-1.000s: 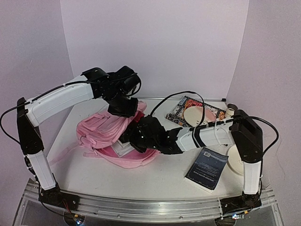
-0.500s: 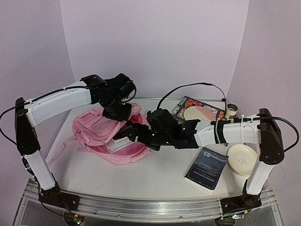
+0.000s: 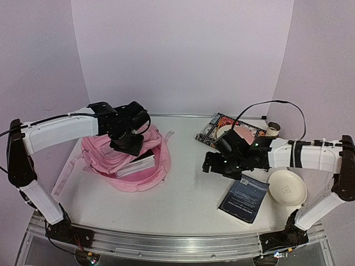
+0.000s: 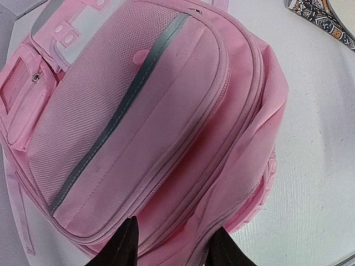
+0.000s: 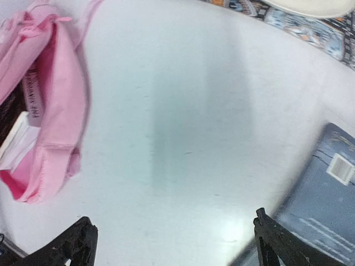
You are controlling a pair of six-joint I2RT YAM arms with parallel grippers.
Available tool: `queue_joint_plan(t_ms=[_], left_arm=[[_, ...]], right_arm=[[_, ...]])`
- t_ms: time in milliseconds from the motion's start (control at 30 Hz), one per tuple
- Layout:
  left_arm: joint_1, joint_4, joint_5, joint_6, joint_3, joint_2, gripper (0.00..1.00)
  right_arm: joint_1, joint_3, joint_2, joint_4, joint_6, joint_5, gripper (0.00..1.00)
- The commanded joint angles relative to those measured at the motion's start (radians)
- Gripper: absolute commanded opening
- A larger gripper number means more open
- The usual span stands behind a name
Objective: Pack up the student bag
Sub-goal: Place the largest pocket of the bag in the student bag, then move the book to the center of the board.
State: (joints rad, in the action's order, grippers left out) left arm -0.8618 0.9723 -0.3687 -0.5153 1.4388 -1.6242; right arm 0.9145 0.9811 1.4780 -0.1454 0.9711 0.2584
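Just past my left fingers point(image 4: 125, 244), matt black plastic: student bag point(image 4: 166, 111) is soft pink cloth. Pocket panel has a coarse mesh-like weave, rest is smoother; grey strip across it has a slight sheen. Btwn my right fingers point(image 5: 77, 244), same matt black: table point(image 5: 183, 127), white, smooth, faint gloss. Beside one of them, book point(image 5: 327, 194) w/ matt blue-grey paper cover.

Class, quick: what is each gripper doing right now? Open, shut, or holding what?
Left gripper: partly open over the student bag, holding nothing.
Right gripper: wide open above the table, empty.
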Motion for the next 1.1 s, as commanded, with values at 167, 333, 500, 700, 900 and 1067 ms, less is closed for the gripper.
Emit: queue_joint_plan(t_ms=[167, 333, 500, 700, 900, 1067], left_arm=[[0.01, -0.127, -0.099, -0.05, -0.095, 0.187, 0.71], [0.01, -0.151, -0.141, -0.064, -0.124, 0.242, 0.86], [0.01, -0.159, -0.167, -0.047, -0.136, 0.283, 1.0], [0.011, -0.163, -0.163, -0.08, -0.15, 0.311, 1.0], [0.011, -0.183, -0.091, -0.1, -0.149, 0.309, 1.0], [0.01, -0.196, -0.023, -0.108, -0.142, 0.297, 0.99]], right_arm=[[-0.19, -0.26, -0.277, -0.283, 0.114, 0.006, 0.98], [-0.307, -0.373, -0.367, -0.284, 0.124, -0.066, 0.98], [-0.397, -0.443, -0.392, -0.28, 0.112, -0.106, 0.98], [-0.414, -0.469, -0.333, -0.231, 0.095, -0.151, 0.98], [-0.413, -0.48, -0.243, -0.078, 0.074, -0.27, 0.98], [-0.365, -0.443, -0.202, 0.005, 0.108, -0.32, 0.98]])
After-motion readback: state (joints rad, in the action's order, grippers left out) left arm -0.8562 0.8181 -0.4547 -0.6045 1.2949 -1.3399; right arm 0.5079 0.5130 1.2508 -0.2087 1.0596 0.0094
